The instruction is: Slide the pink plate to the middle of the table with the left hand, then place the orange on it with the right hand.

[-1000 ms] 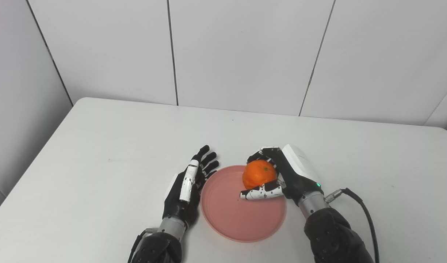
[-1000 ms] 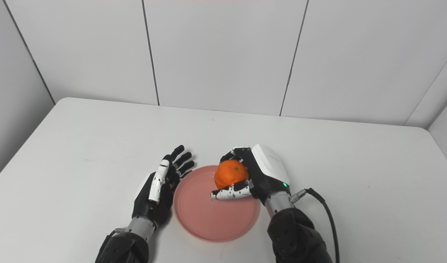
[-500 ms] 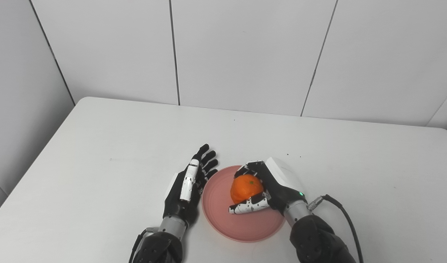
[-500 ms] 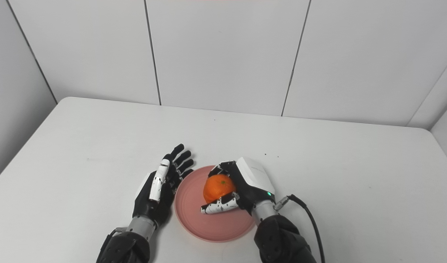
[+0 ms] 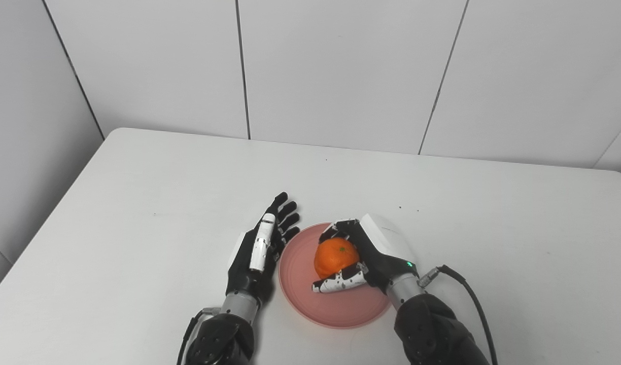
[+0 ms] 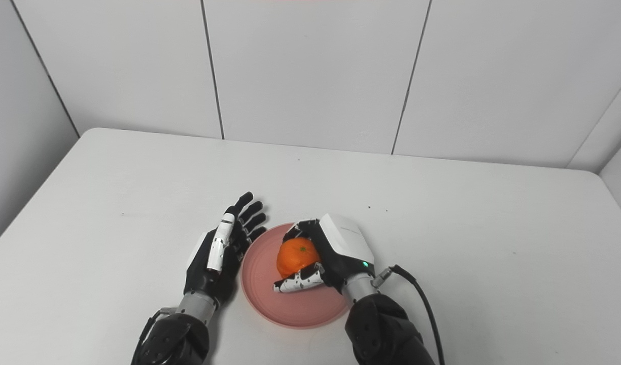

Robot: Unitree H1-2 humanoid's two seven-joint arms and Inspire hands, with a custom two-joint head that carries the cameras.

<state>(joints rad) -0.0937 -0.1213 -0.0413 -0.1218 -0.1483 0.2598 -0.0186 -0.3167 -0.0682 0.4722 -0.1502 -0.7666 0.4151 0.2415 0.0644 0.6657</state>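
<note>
The pink plate point(image 5: 300, 289) lies on the white table point(image 5: 138, 203), near its front middle. My right hand point(image 5: 371, 253) is shut on the orange point(image 5: 335, 256) and holds it over the middle of the plate, low down; whether the orange touches the plate I cannot tell. My left hand point(image 5: 260, 248) is open, fingers straight, standing edgewise against the plate's left rim. In the right eye view the orange point(image 6: 295, 255) sits in the right hand point(image 6: 336, 253) above the plate point(image 6: 262, 294), with the left hand point(image 6: 221, 253) beside it.
A black cable point(image 5: 468, 299) runs from my right wrist toward the bottom right. The table's back edge meets a white panelled wall point(image 5: 341, 76). A few small dark specks point(image 5: 409, 209) lie behind the plate.
My right hand has carried the orange left and toward me, from the plate's far right rim to over its middle. The left hand has stayed by the plate. The camera shifted slightly.
</note>
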